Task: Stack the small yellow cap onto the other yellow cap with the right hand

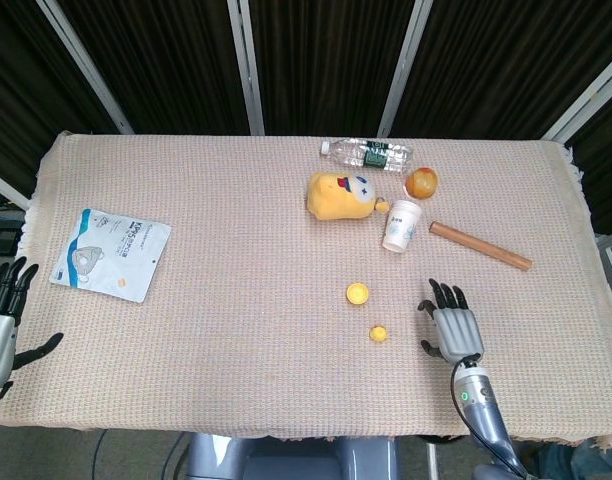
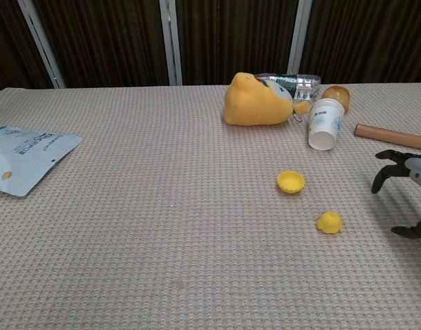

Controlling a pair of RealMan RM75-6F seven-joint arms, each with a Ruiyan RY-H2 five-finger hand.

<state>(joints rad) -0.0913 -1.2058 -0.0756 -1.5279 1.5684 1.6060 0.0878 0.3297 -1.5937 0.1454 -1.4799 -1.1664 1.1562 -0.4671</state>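
Note:
The small yellow cap (image 1: 379,333) (image 2: 329,222) lies on the woven table cloth, near the front right. The other, wider yellow cap (image 1: 357,293) (image 2: 291,181) sits open side up a little behind and to its left. My right hand (image 1: 453,326) (image 2: 410,185) is down at the table just right of the small cap, fingers spread, holding nothing. My left hand (image 1: 0,320) hangs off the table's left front corner, fingers apart and empty; the chest view does not show it.
Behind the caps stand a white paper cup (image 1: 401,225), a yellow plush toy (image 1: 339,195), a lying water bottle (image 1: 368,153), an orange fruit (image 1: 421,183) and a wooden stick (image 1: 480,245). A blue-white pouch (image 1: 110,253) lies at the left.

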